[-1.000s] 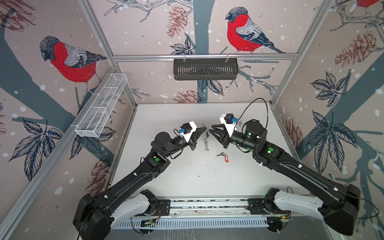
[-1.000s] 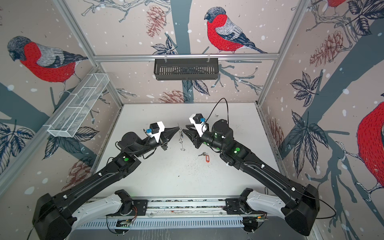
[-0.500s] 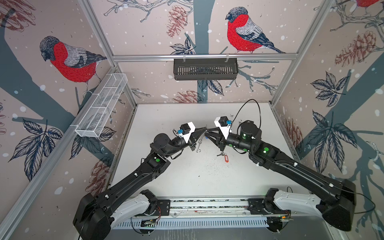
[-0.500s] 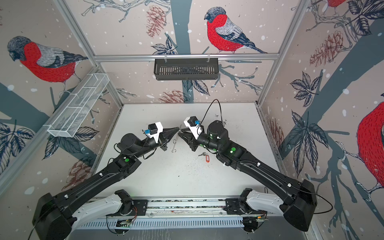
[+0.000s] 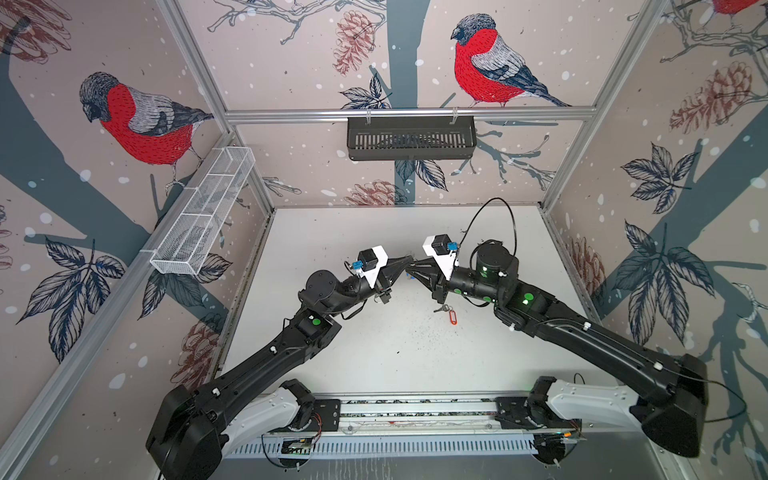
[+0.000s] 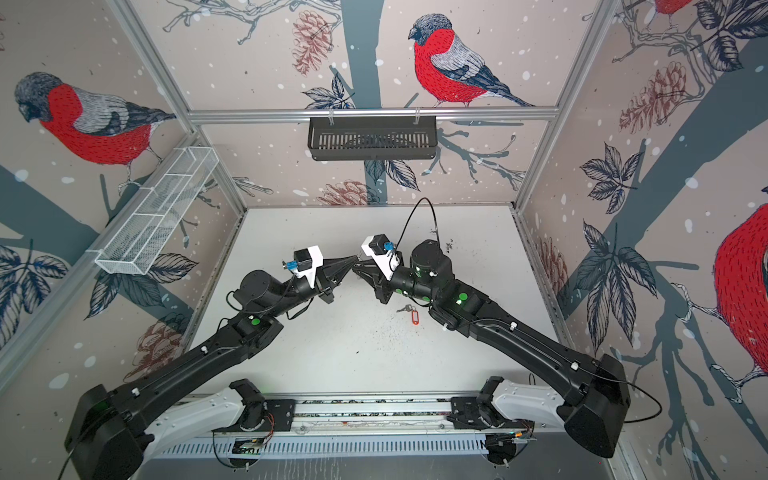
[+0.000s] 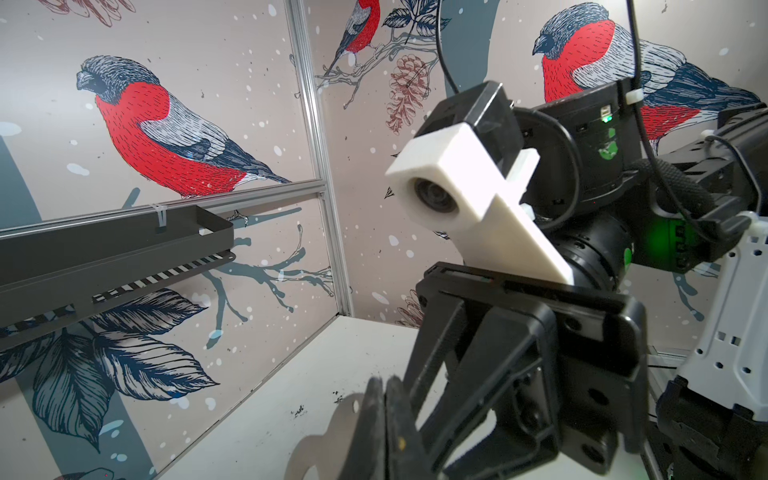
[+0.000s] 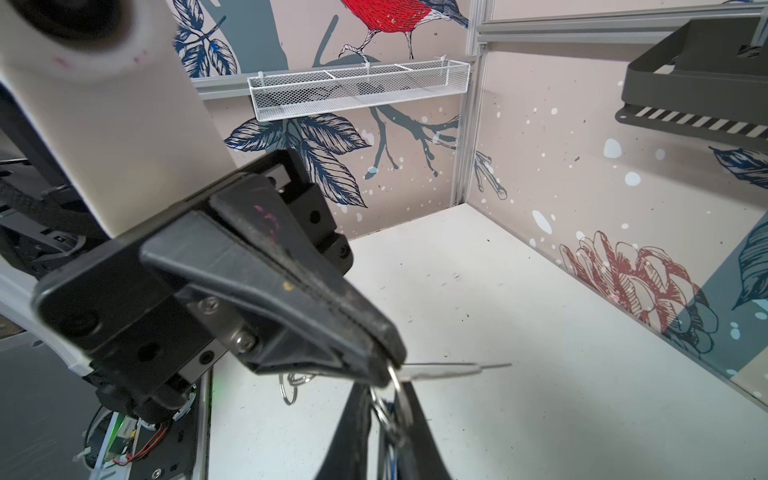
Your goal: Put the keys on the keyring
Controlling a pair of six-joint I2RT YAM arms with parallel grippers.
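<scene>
the coming move turns on how the split ring sits against the plate, so look there first. in both top views your left gripper [image 5: 404,263] and right gripper [image 5: 413,269] meet nose to nose just below the middle of the frame, raised off the table [image 5: 374,361].

the left jaws are pressed together on the keyring plate [image 8: 453,367]. the right wrist view shows it edge-on, a thin line running straight out past the left fingertips, roughly level, with its spare rings [image 8: 291,386] hanging beneath.

the right jaws are closed to a point and seem to pinch the split ring of the blue-tag keys [image 8: 392,419]. that ring sits just beside the left fingertips, touching or nearly touching the plate's edge. you cannot tell from here whether it has caught a hole.

the plate lies across the right jaws' line of approach, so threading probably needs the ring worked along that edge, not pushed flat on.

the red-tag keys [image 5: 449,315] lie on the table right of centre, with the tag pointing toward the bottom of the frame. they are close under the right arm's wrist, so that arm is nearer.

both arms rise from the lower corners, wrists tipped inward to one peak.
</scene>
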